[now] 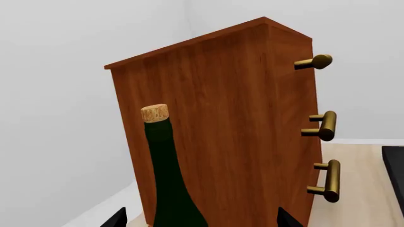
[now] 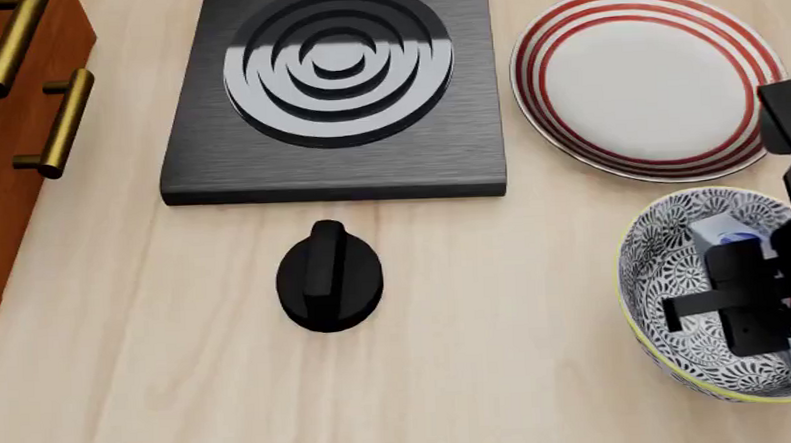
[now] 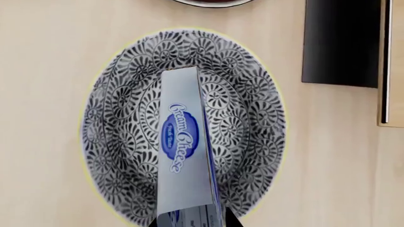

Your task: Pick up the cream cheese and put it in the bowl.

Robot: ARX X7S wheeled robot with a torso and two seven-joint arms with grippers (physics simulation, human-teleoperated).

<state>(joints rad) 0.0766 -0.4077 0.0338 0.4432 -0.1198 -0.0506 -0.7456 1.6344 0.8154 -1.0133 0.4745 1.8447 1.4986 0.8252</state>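
Note:
The cream cheese (image 3: 183,142), a silver-grey box with a blue oval logo, lies across the inside of the bowl (image 3: 246,123), a deep bowl with a grey-and-white floral pattern and a yellowish rim. My right gripper (image 3: 192,222) is shut on the box's near end. In the head view the right gripper (image 2: 759,301) hangs over the bowl (image 2: 657,260) at the right edge and covers most of the cream cheese (image 2: 716,229). My left gripper (image 1: 202,220) is open and empty, with its fingertips wide apart beside a green bottle. It is out of the head view.
A black stove plate (image 2: 336,84) lies at the back, with a black round knob (image 2: 329,274) in front of it. A white plate with red rings (image 2: 643,71) is behind the bowl. A wooden cabinet (image 2: 4,128) with brass handles stands at the left. A corked wine bottle (image 1: 167,179) stands against the cabinet (image 1: 233,118).

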